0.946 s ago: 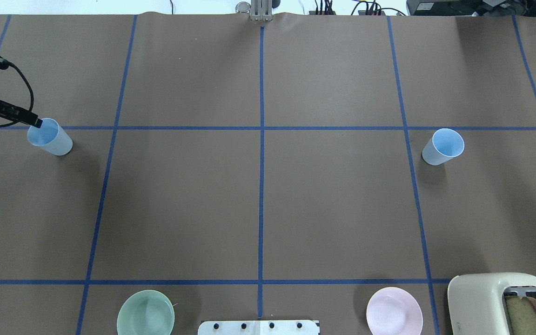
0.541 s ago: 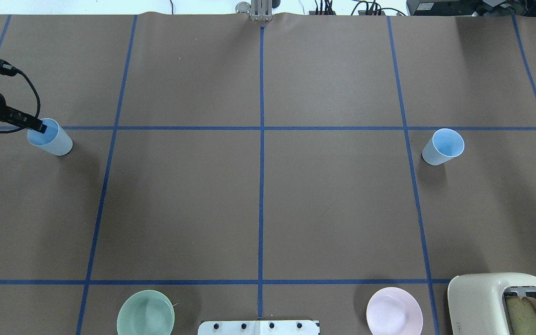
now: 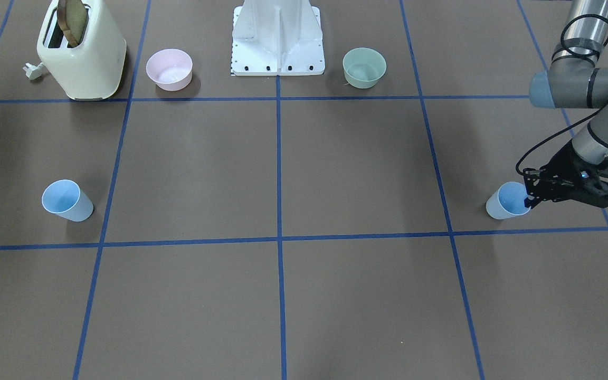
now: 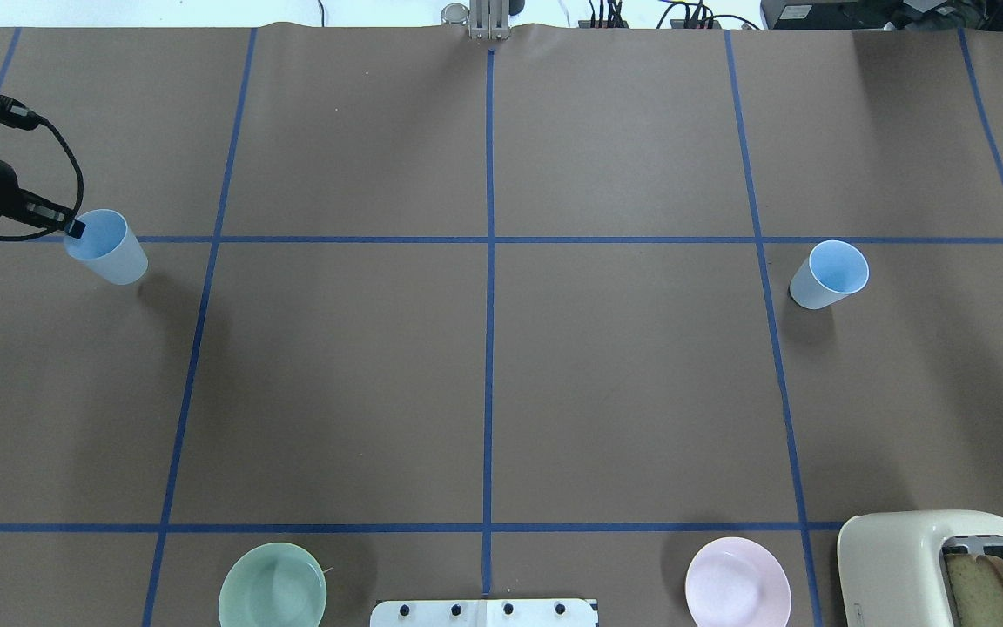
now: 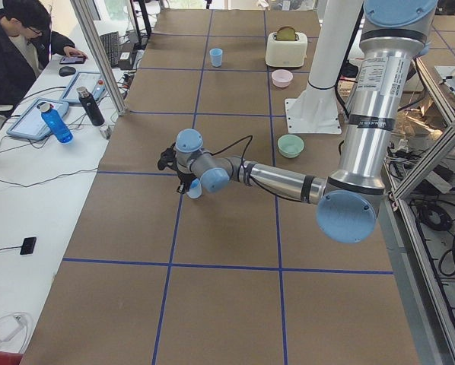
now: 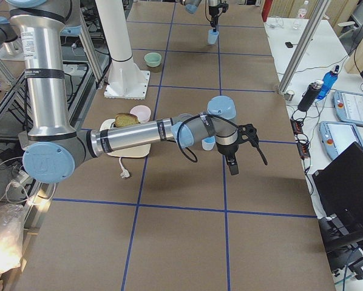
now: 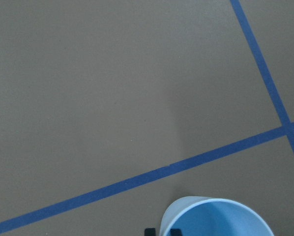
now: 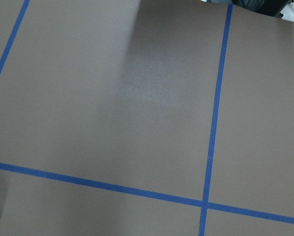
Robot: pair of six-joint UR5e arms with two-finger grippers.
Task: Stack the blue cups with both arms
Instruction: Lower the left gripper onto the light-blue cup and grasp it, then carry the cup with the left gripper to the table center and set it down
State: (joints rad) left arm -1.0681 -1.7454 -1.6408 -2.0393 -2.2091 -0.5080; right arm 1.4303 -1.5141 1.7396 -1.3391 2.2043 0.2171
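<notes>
The left pincer (image 4: pixel 75 229) is closed on the rim of the left blue cup (image 4: pixel 111 250). The other blue cup (image 4: pixel 828 274) stands upright, well apart rightward on the worktop (image 4: pixel 623 392). Whether the right pincer (image 6: pixel 232 170) is open, one cannot tell.

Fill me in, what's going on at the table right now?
The left gripper pinches the rim of the left blue cup, one finger inside and one outside. The cup looks tipped, apparently just off the table. The right blue cup stands upright and untouched. The right gripper hangs above the table near it; whether it is open cannot be told. Nothing is stacked yet.
</notes>
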